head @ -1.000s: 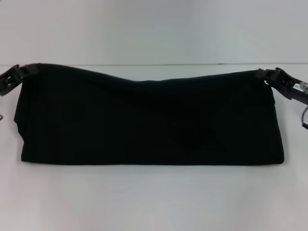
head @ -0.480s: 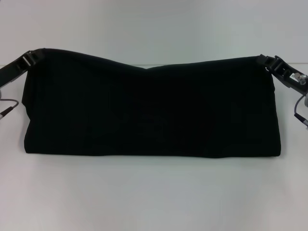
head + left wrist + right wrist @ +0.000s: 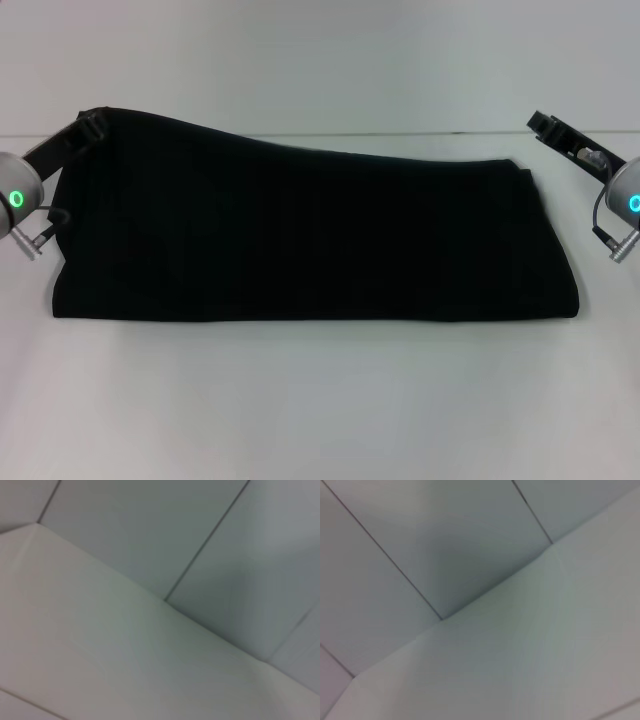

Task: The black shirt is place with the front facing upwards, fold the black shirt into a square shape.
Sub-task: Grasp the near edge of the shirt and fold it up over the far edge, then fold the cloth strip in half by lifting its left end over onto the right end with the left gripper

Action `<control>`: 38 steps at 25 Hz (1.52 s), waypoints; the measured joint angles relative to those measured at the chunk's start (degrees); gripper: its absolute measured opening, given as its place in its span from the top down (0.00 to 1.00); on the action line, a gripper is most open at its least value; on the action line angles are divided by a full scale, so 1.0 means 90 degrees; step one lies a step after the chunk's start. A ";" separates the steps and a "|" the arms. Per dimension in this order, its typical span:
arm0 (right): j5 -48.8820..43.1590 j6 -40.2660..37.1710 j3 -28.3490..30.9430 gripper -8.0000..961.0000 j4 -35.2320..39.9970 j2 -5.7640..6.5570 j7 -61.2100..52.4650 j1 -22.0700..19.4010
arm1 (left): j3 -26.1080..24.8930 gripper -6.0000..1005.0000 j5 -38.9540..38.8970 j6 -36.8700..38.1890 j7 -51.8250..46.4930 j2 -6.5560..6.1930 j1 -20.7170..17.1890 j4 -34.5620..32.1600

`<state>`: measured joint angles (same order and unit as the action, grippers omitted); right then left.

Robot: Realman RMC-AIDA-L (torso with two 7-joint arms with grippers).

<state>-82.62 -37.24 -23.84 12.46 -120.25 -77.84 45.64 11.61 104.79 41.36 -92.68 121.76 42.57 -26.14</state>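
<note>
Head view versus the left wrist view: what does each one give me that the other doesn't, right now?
Only the head view shows the work: the black shirt lying as a long folded band on the white table, the left gripper at its raised far-left corner, and the right gripper off the cloth, beyond the far-right corner. Of the two, only the left wrist view shows pale wall panels with thin dark seams; no shirt or gripper appears there. Both share just the light table surface and wall behind it.
</note>
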 joint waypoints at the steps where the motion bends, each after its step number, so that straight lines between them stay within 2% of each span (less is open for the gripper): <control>1: 0.0239 0.0024 0.0002 0.89 -0.0060 -0.0001 0.0364 0.0029 | 0.0000 0.96 -0.0169 -0.0149 0.0212 0.0001 0.0037 0.0109; 5: 0.1122 0.0039 0.0002 0.85 -0.0295 -0.0011 0.1625 0.0156 | -0.0005 0.95 -0.0903 -0.0516 0.1262 0.0012 0.0193 0.0532; 7: 0.1595 0.0041 0.0003 0.83 -0.0408 -0.0019 0.2109 0.0223 | -0.0011 0.94 -0.1228 -0.0528 0.1890 0.0061 0.0250 0.0662; 10: 0.1706 0.0028 0.0003 0.70 -0.0479 -0.0023 0.2271 0.0253 | -0.0013 0.93 -0.1698 -0.0529 0.2545 0.0164 0.0268 0.0701; 15: 0.1731 -0.0057 0.0003 0.51 -0.0579 -0.0021 0.2249 0.0182 | -0.0067 0.74 -0.1966 -0.0760 0.2994 0.0220 0.0213 0.0724; 18: 0.1734 -0.0161 -0.0010 0.40 -0.0645 -0.0015 0.2244 0.0091 | -0.0073 0.50 -0.2095 -0.0829 0.2972 0.0200 0.0125 0.0737; 21: 0.1619 -0.0494 -0.0146 0.28 -0.0669 0.0000 0.2233 -0.0049 | 0.0012 0.46 -0.2281 -0.0684 0.2621 0.0160 -0.0058 0.0713; 22: 0.1507 -0.0698 -0.0253 0.23 -0.0666 0.0012 0.2210 -0.0111 | 0.0137 0.44 -0.2292 -0.0531 0.2367 0.0121 -0.0154 0.0700; 24: 0.1209 -0.1186 -0.0602 0.15 -0.0595 0.0040 0.2095 -0.0271 | 0.0643 0.42 -0.2269 0.0045 0.1459 -0.0059 -0.0454 0.0697; 25: 0.0986 -0.1460 -0.0860 0.15 -0.0485 0.0055 0.1991 -0.0357 | 0.0905 0.40 -0.2266 0.0309 0.1025 -0.0156 -0.0590 0.0703; 30: -0.0395 -0.2697 -0.2205 0.16 0.0357 0.0071 0.1488 -0.0823 | 0.2186 0.35 -0.2264 0.1906 -0.1386 -0.0839 -0.1396 0.0680; 34: -0.1226 -0.3483 -0.2695 0.16 0.0992 0.0076 0.1342 -0.1224 | 0.2857 0.35 -0.2065 0.2807 -0.2833 -0.1257 -0.1934 0.0551; 36: -0.1532 -0.3736 -0.2744 0.16 0.1227 0.0079 0.1349 -0.1404 | 0.2913 0.35 -0.1644 0.3186 -0.3513 -0.1355 -0.2180 0.0323; 38: -0.1750 -0.3839 -0.2754 0.16 0.1367 0.0082 0.1360 -0.1514 | 0.2893 0.35 -0.1058 0.3476 -0.4125 -0.1374 -0.2414 -0.0074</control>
<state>-98.37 -71.80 -48.63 24.77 -119.51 -65.60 32.02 37.65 95.27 72.64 -129.81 109.40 20.84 -26.81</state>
